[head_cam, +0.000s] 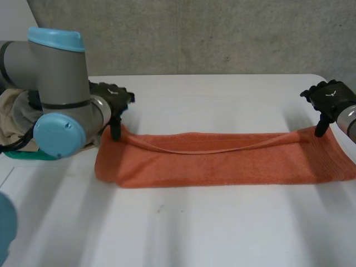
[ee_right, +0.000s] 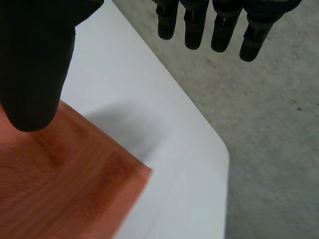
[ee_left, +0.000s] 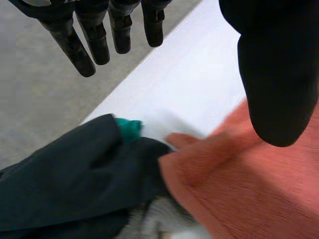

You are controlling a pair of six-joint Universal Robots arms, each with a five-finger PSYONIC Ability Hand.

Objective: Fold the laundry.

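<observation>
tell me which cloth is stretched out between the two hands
The orange towel, stretched in a long strip across the table. The dark cloth and the beige cloth are bunched in a heap beside the left arm.

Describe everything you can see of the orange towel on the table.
The orange towel looks like soft terry cloth. It lies on the white table, folded lengthwise into a long band running side to side, its top layer's far edge sagging in a shallow curve. The left hand sets its thumb at the far left corner, the right hand at the far right corner, fingers straight and clear. Its left end lies beside a dark garment.
</observation>
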